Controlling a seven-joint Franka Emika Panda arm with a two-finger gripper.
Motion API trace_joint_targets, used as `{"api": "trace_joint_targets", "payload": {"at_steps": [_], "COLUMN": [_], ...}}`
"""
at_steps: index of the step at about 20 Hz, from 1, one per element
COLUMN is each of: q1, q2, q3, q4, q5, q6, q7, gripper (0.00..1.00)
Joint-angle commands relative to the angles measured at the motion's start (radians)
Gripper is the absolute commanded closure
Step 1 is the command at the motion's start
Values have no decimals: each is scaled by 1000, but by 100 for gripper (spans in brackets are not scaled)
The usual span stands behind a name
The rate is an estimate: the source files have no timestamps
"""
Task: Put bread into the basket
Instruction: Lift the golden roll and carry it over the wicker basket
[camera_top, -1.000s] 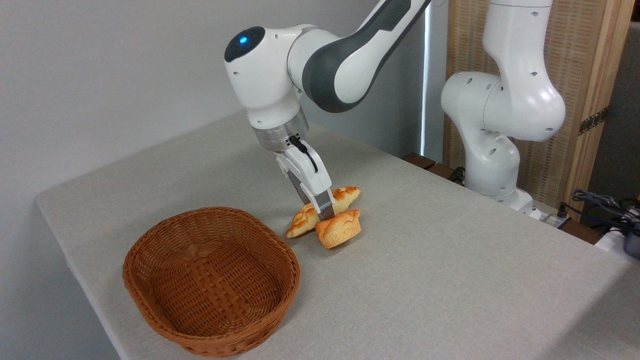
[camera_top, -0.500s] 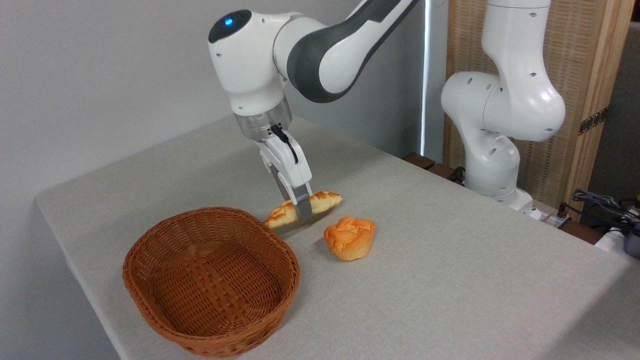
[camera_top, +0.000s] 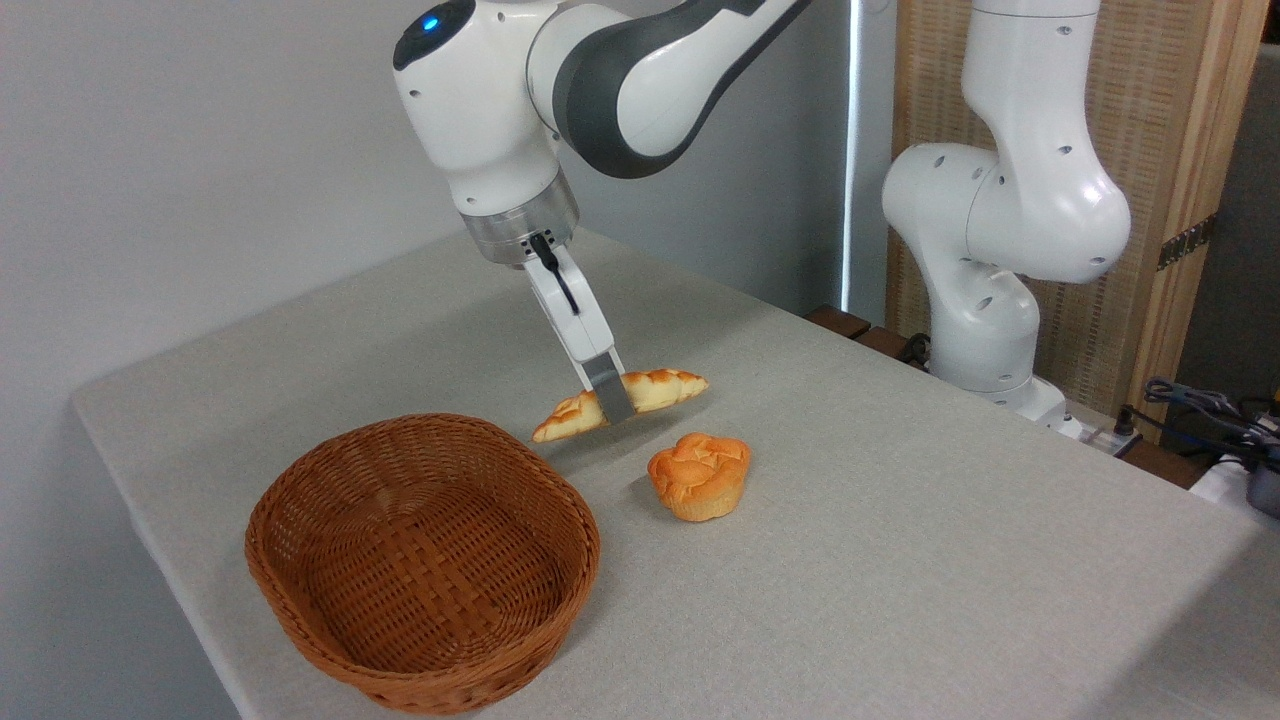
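The long braided golden bread (camera_top: 655, 392) hangs in the air, roughly level, a little above the table. My gripper (camera_top: 612, 403) is shut on its middle, coming down from the upper left. The loaf's left tip points toward the far right rim of the brown wicker basket (camera_top: 300, 590), which sits on the table at the lower left with nothing in it. The bread is beside the basket, not over its opening.
A small round orange bun (camera_top: 699, 476) stands on the grey table (camera_top: 900, 560) just right of and below the held loaf. The arm's white base (camera_top: 985, 290) rises at the back right. Cables (camera_top: 1210, 410) lie at the far right edge.
The gripper has lifted the bread off the table and carried it left, away from the bun. The bun, which leaned on the loaf, has settled upright on the table.
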Motion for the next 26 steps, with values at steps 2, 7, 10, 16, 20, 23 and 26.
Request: {"api": "trace_joint_targets", "payload": {"at_steps": [2,7,10,16,20,23,26], "q1": [-3,-3,-3,-14,-15,-31,-32], "q2": [12,31,72,187,236,285,317], "q3": [20,65,74,74,74,73,71], "q4": [78,192,276,407,407,407,407], "q5": [77,69,51,-72,-113,-136,-197], "q6": [-89,-123,-120,-24,125,239,270], "q7": [40,79,77,13,-93,-191,-214], "gripper": [67,67,66,66,64,64,63]}}
